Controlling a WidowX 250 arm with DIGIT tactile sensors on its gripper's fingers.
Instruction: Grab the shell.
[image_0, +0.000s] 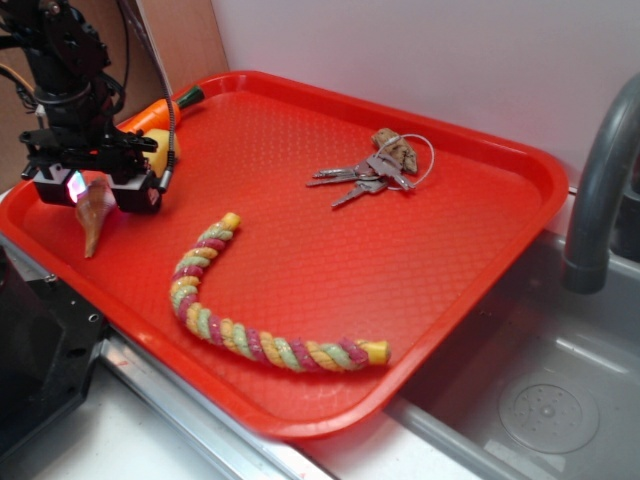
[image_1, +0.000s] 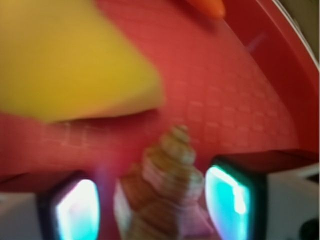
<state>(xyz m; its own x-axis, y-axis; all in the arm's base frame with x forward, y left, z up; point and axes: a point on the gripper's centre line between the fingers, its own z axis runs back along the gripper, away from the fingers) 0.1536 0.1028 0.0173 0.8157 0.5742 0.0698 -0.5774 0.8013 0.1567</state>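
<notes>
Between the pincer's (image_1: 152, 202) fingers (image_1: 227, 200) sits the shell (image_1: 167, 187), long axis running away from the wrist; whether they grip it, I cannot tell.

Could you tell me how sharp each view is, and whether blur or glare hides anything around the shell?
Exterior view: sharp and evenly lit, shell clear under the claw. Wrist view: soft overall, yellow block a featureless blur, shell ridges still readable, the pads glowing cyan with glare.
</notes>
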